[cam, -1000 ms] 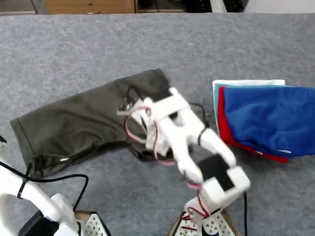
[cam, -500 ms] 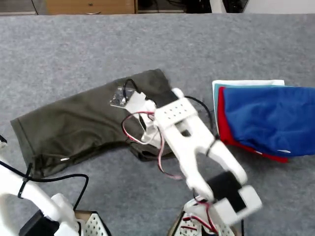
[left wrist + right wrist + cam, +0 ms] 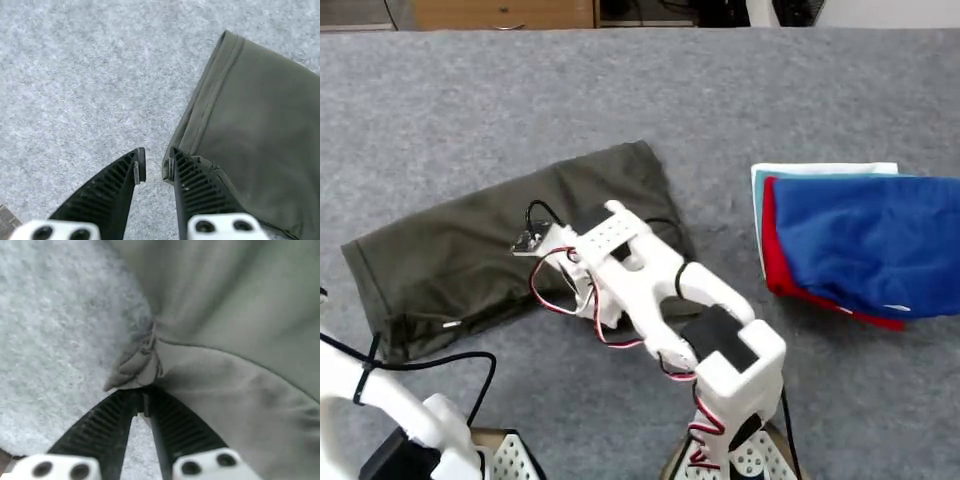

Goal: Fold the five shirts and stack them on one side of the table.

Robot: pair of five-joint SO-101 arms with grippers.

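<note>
Right claw (image 3: 144, 393): clamped on bunched hem of olive shirt (image 3: 470, 240), carried away from folded stack (image 3: 860, 240) toward shirt's middle within the last second; fold judged under way. Pinch legible from right wrist view, masked by arm from high. Left claw (image 3: 155, 162): slightly apart, empty, at shirt's end farthest from stack.

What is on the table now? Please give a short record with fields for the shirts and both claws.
unfolded shirt: olive shirt, spread on the grey table
folded stack: blue on top, at one side of the table
right claw: shut, pinching a bunched edge of the olive shirt
left claw: slightly open beside the shirt's corner, holding nothing
</note>
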